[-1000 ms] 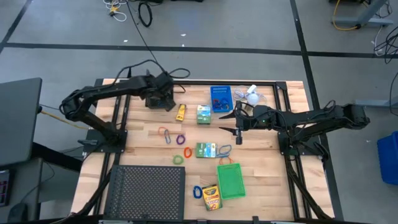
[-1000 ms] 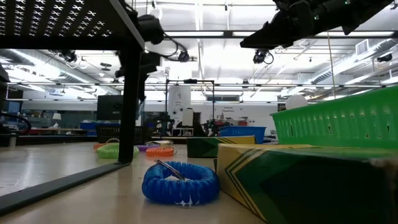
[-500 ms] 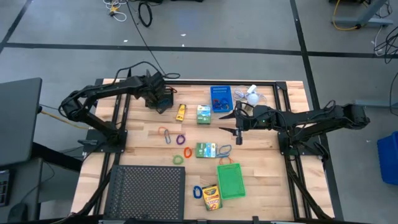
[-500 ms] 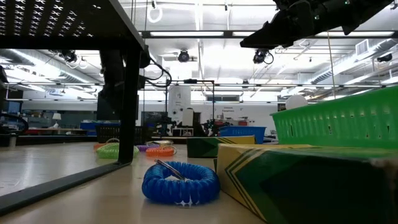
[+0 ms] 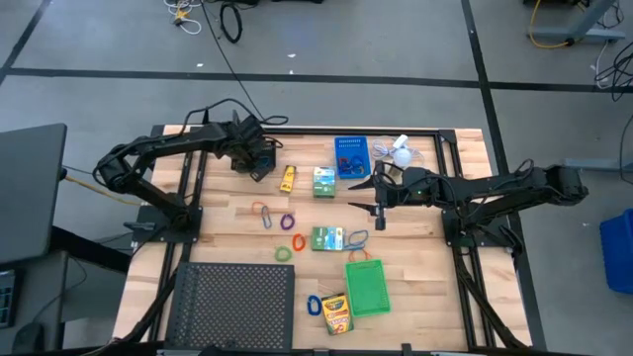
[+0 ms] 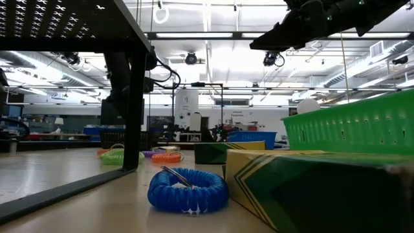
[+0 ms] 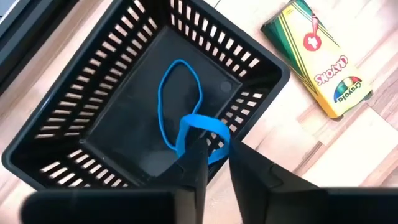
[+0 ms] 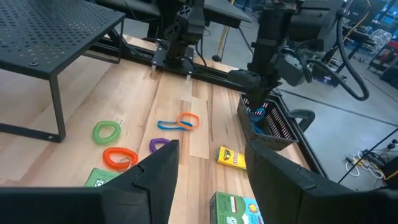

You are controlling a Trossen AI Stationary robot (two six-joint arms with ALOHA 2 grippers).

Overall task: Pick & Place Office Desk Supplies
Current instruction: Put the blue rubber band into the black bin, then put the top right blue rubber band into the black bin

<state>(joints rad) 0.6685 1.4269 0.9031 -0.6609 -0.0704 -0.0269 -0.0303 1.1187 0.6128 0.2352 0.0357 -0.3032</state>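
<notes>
Wooden tabletop is carrying the small black slotted bin (image 7: 149, 93); directly above it, the left gripper (image 7: 211, 149) is opening to let go of a blue rubber-band loop (image 7: 202, 134), while the right gripper (image 8: 208, 165) is waiting spread and empty mid-table.

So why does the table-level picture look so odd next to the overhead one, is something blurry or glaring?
Low view: the yellow-and-green cardboard crayon box sits so near the lens that it looms large and soft-edged, the blue coiled band is sharper, and bright ceiling strip lights glare behind. High view: even light, faint shadows, everything sharp. Left wrist view: the left tool looks soft at the picture's bottom edge.
</notes>
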